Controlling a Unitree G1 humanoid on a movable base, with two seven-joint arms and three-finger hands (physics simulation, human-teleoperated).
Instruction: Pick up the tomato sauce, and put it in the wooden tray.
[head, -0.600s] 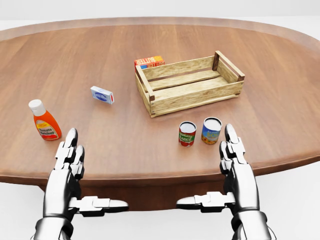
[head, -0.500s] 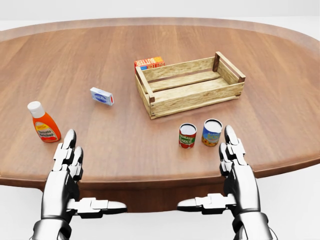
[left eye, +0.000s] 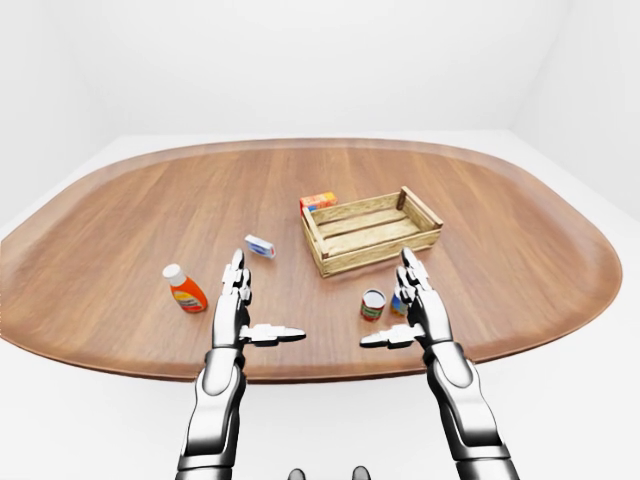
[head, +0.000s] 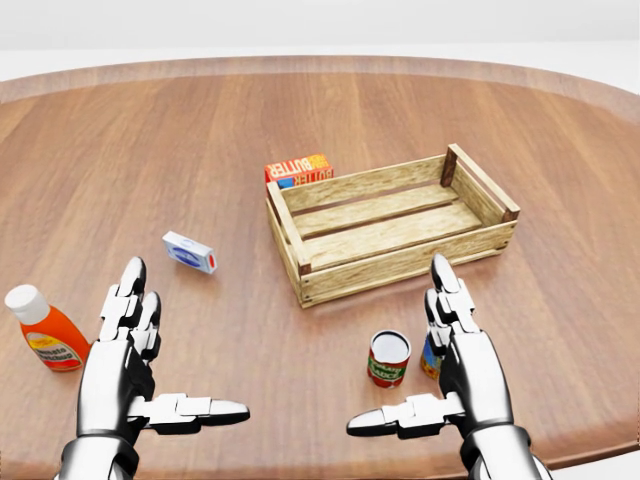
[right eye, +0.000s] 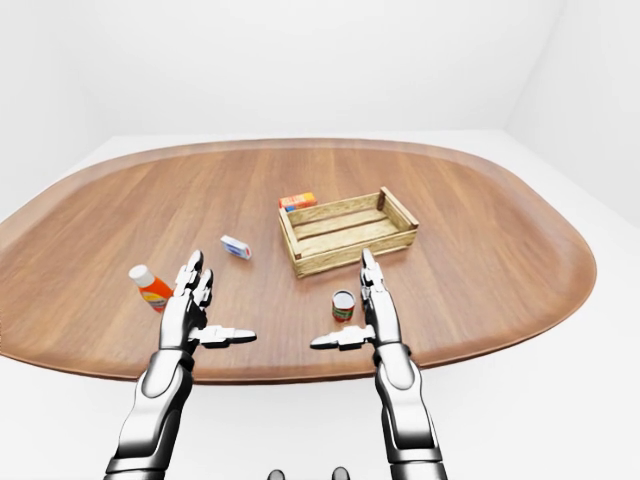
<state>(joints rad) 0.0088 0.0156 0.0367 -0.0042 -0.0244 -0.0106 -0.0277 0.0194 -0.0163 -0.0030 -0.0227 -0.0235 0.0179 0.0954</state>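
The tomato sauce is a small red can (head: 388, 358) that stands upright on the wooden table, in the lower middle of the head view. The wooden tray (head: 400, 262), a slatted crate, sits above it and is empty. My right hand (head: 432, 362) is open, fingers stretched flat, just right of the can and not touching it. My left hand (head: 152, 362) is open too, far left of the can, over the table. Both hands hold nothing.
A blue can (head: 428, 360) stands next to the red can, partly hidden behind my right hand. An orange bottle with a white cap (head: 45, 335) is at the far left. A small blue-white box (head: 189, 251) and an orange butter box (head: 298, 168) lie near the tray.
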